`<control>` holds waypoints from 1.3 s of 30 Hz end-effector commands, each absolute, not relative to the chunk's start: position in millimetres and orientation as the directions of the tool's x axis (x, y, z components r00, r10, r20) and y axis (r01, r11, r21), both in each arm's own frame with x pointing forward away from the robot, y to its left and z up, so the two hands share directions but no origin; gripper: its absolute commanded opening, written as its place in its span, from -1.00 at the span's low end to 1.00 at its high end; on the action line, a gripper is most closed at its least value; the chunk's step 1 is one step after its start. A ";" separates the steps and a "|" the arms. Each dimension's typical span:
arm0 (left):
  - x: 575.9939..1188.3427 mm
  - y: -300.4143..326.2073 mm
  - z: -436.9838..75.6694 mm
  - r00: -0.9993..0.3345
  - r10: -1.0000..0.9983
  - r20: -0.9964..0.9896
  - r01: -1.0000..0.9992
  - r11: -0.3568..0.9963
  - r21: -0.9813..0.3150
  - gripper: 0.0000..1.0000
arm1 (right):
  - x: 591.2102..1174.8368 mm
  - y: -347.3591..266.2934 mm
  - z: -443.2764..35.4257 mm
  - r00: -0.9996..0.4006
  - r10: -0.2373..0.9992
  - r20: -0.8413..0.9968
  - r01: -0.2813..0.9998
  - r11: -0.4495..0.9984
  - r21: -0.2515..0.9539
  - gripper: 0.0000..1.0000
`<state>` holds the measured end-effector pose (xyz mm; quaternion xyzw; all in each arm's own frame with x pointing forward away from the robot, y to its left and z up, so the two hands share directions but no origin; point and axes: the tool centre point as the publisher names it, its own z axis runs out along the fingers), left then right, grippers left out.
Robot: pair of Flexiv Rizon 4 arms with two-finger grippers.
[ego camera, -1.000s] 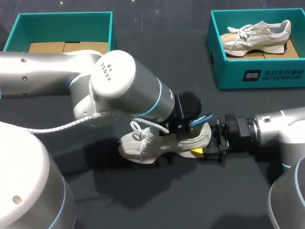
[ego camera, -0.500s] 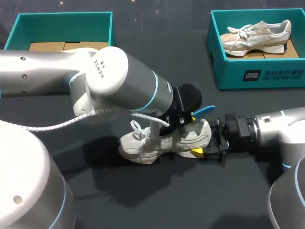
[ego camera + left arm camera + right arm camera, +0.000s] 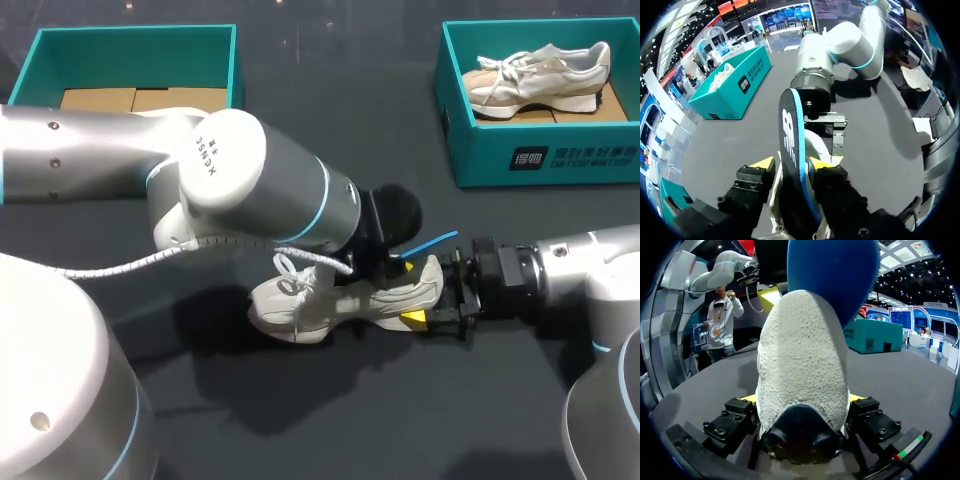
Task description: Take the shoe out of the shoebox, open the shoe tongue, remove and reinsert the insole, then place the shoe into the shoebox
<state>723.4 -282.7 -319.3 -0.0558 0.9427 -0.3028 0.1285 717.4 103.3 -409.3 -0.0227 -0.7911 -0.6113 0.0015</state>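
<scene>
- The left tool (image 3: 792,163) is part open around the black foam insole with a blue edge (image 3: 790,145), one finger beside each face. It hangs just over the shoe's heel opening.
- The right tool (image 3: 801,400) is closed on the heel of the cream-and-white lace-up running shoe (image 3: 320,300), one finger on each side, low against the sole.
- The dark grey counter (image 3: 330,120) carries the shoe upright near its middle, between the two arms.
- The teal cardboard shoebox at the left rear (image 3: 235,70) holds only brown card. The teal cardboard shoebox at the right rear (image 3: 540,160) holds a second cream running shoe (image 3: 540,75). Both stand well apart from the work.
- The insole tilts up and away from the heel, towards the right arm. Whether its front end has cleared the shoe cannot be told.
- Assessed risks:
  - A front end caught under the tongue would let the pull drag the shoe out of the right tool.
  - The left tool's grip on thin foam could slip, or bend the insole.
  - The loose white laces lie close to the left tool and could snag.
</scene>
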 end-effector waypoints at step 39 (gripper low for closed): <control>707.3 -314.4 -229.1 -0.992 -0.076 0.100 -0.124 0.696 -0.707 -1.00 | 715.8 104.5 -408.8 -0.999 0.036 0.030 0.039 0.256 0.966 -1.00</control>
